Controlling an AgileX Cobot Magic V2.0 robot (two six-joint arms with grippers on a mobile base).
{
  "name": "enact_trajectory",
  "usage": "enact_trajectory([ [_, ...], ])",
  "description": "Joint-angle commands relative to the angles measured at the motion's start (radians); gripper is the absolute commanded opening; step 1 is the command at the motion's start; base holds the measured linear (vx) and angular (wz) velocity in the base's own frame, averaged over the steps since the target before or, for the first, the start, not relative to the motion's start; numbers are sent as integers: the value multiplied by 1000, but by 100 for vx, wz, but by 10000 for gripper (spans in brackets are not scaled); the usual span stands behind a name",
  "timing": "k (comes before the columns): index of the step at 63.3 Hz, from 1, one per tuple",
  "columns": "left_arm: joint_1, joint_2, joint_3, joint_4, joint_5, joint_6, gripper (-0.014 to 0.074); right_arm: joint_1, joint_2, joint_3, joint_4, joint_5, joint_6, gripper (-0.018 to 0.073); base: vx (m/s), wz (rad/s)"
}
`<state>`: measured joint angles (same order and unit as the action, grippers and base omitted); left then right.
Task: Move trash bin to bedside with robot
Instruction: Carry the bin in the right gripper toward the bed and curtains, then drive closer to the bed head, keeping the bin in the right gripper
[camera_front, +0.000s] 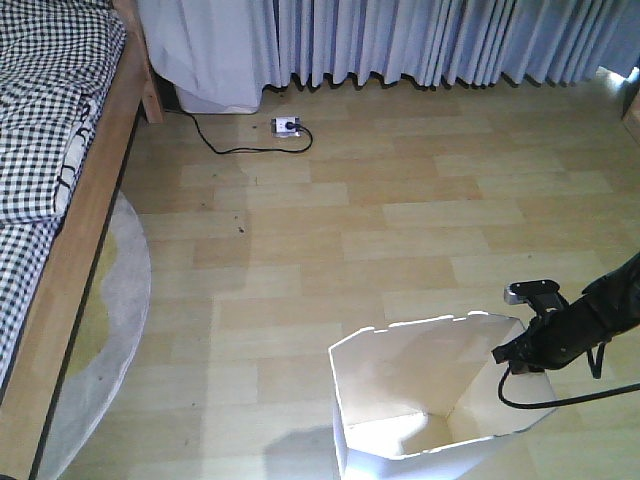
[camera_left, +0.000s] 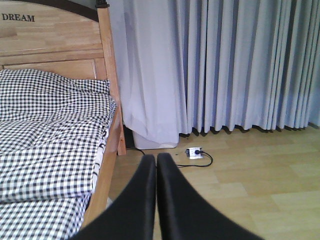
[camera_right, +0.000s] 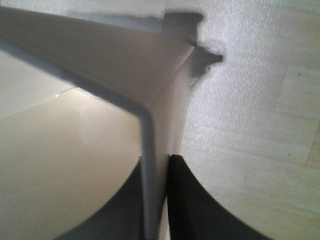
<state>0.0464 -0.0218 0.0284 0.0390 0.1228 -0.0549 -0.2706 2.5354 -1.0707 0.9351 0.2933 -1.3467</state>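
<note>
The right gripper (camera_right: 156, 170) is clamping the trash bin's (camera_front: 400, 385) 3-o'clock rim; the bin is seemingly standing upright, mouth upward.

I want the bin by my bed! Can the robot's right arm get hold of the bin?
Yes, it looks so. The right tool is pinching the bin by its wall at the rim, one side inside and one outside, and nothing seems to block it.

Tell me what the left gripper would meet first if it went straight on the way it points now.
Nothing close: the way looks free over the floor. Further on, the left gripper would probably reach the pale curtain beside the bed post, though depth is unclear.
</note>
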Motion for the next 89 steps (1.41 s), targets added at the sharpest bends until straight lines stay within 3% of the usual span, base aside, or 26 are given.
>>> enact_trajectory([
  [1, 0, -4, -21, -5, -72, -4, -6, -4, -78, -8, 26, 126, 4, -5, 31, 3],
  [89, 0, -4, -21, -5, -72, -4, -6, -4, -78, -8, 26, 126, 4, -5, 28, 4],
])
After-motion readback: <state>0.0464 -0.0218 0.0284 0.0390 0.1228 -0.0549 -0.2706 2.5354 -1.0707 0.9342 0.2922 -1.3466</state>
